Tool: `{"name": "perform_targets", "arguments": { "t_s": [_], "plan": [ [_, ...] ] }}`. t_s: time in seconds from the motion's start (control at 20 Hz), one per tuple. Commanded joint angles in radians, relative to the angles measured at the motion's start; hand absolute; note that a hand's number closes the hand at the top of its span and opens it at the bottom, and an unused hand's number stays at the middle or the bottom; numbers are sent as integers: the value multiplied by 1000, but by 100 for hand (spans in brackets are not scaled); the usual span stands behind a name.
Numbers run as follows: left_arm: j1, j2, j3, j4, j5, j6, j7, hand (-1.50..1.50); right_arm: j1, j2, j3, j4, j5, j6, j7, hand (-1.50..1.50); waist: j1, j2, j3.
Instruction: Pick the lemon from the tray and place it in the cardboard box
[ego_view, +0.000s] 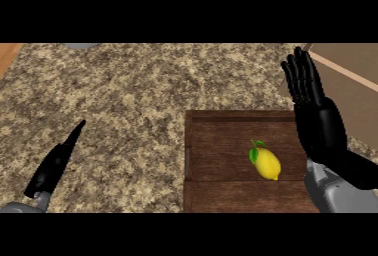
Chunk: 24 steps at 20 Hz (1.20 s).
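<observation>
We see the right hand (319, 122) with its fingers (301, 75) straight and close together, pointing toward the counter's far edge. It holds nothing and touches nothing that we can make out. It hangs over the tray's right edge, between the lemon and the cardboard box.

The left hand (53, 167) shows edge-on near the counter's front left. Its fingers are straight and together, and it is empty, well apart from the tray.

The dark wooden tray (221, 145) sits on the speckled granite counter (148, 85) toward its front right. It holds only the lemon (267, 163), which lies in its right half, near the right hand but apart from it.

The cardboard box (358, 107) shows at the counter's far right corner, and we cannot see into it.

The lemon is bright yellow and oval, with a small green leaf (254, 154) at its far end.
</observation>
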Motion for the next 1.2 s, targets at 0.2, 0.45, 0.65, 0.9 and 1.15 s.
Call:
{"name": "perform_targets", "arguments": {
  "t_s": [0.2,0.45,0.65,0.9,1.15],
  "plan": [
    [-95,-13,36,-194,19,-40,-199,0,-138,-252,-108,-128,-146,262,154,-150,-34,-36,21],
    [-160,-42,38,-230,67,-111,-244,0,-116,-516,-200,-6,-106,478,78,-150,-22,-22,25],
    [-175,-50,54,-191,77,-142,-269,0,-78,-595,-193,50,29,589,-190,-150,-8,-19,26],
    [-171,-87,54,-149,46,-145,-328,0,-98,-634,-141,2,196,596,-283,-150,-4,-21,24],
    [-159,-70,74,-168,73,-180,-304,0,-70,-740,-51,-73,372,649,-217,-150,1,-25,24]
  ]
}}
